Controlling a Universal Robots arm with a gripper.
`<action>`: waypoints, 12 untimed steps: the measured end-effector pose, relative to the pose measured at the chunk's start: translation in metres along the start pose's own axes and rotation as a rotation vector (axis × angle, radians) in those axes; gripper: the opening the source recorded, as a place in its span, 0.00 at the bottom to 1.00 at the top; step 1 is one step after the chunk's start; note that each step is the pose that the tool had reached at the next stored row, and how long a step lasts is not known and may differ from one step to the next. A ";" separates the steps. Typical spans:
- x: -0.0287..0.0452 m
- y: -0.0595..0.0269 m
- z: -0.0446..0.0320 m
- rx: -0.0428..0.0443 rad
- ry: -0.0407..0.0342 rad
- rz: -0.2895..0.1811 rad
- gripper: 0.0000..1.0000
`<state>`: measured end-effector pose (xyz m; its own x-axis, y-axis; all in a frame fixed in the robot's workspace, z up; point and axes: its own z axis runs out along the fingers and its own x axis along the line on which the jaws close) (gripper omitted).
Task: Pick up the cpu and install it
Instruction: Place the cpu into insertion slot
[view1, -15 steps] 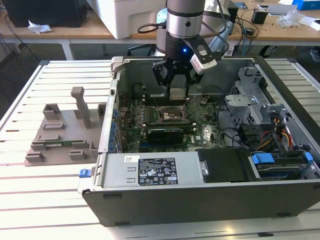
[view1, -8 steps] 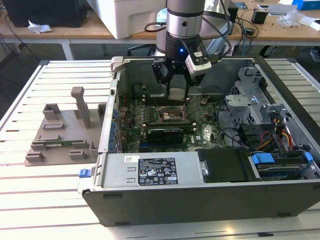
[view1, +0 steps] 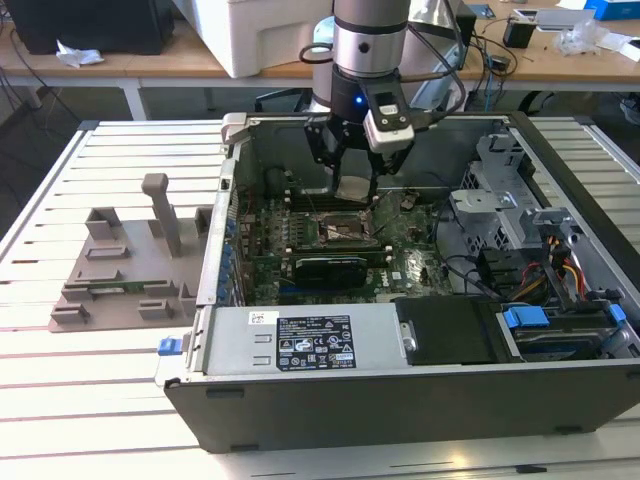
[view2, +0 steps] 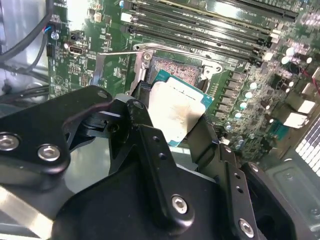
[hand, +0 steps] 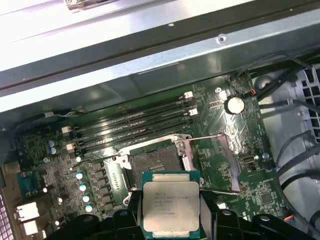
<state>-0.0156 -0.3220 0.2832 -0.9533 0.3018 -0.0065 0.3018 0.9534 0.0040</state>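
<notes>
I see my gripper (view2: 172, 120) clamped on the cpu (hand: 171, 206), near the open socket (hand: 152, 167); case (view1: 400, 410) on slatted table (view1: 110, 370), walls close.

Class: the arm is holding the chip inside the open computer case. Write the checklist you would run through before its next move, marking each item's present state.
1. Small square silver-topped cpu clamped between the fingers of the black gripper: ok.
2. Square socket on the green motherboard is empty: ok.
3. Hinged metal retention frame is swung open, off the socket: ok.
4. Cpu edges lined up with the socket: cannot tell.
5. Cpu sits level in the grip: cannot tell.
</notes>
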 end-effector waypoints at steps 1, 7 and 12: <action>0.0000 0.0000 0.0000 0.0005 -0.0002 0.022 0.54; -0.0001 0.0000 0.0000 0.0023 -0.0009 0.107 0.54; -0.0001 0.0000 0.0000 0.0038 -0.0016 0.152 0.54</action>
<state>-0.0155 -0.3220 0.2832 -0.8964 0.4431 -0.0077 0.4431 0.8964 0.0012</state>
